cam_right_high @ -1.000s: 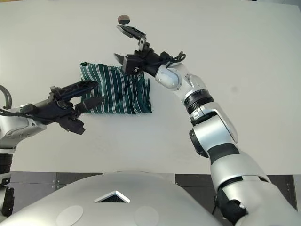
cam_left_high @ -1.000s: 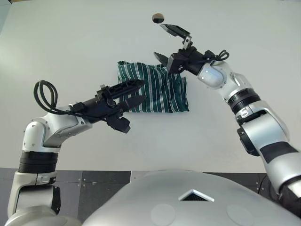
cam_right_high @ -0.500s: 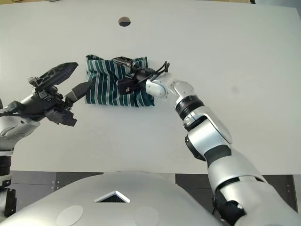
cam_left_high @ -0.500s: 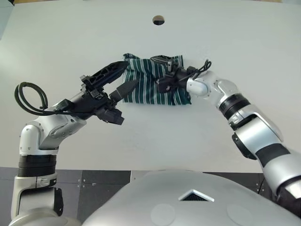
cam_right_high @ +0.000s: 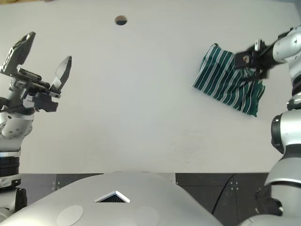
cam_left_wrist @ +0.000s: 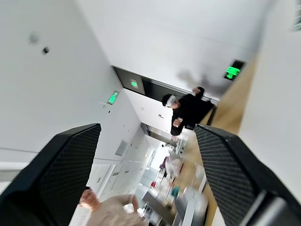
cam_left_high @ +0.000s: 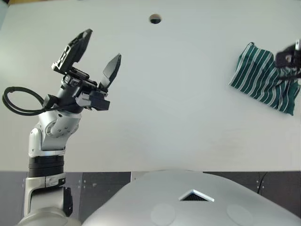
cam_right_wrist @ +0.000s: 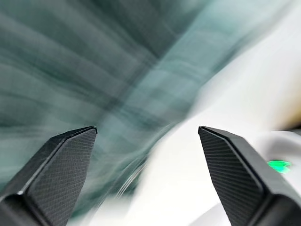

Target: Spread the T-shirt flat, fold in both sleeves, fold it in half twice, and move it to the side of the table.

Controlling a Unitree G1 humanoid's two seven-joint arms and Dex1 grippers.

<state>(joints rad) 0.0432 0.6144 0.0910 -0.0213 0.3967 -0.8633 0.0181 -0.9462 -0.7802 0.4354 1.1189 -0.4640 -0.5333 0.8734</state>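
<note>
I see one folded green-striped shirt (cam_right_high: 229,85) at right; left hand (cam_left_high: 101,44) gapes empty, right hand (cam_right_wrist: 147,128) gapes over it.

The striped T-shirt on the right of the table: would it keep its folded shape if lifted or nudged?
Probably not when lifted: the T-shirt is soft cloth with rumpled, uneven edges, so it would likely droop open. Nudged across the smooth table, it looks light enough to slide, though its layers might bunch.
</note>
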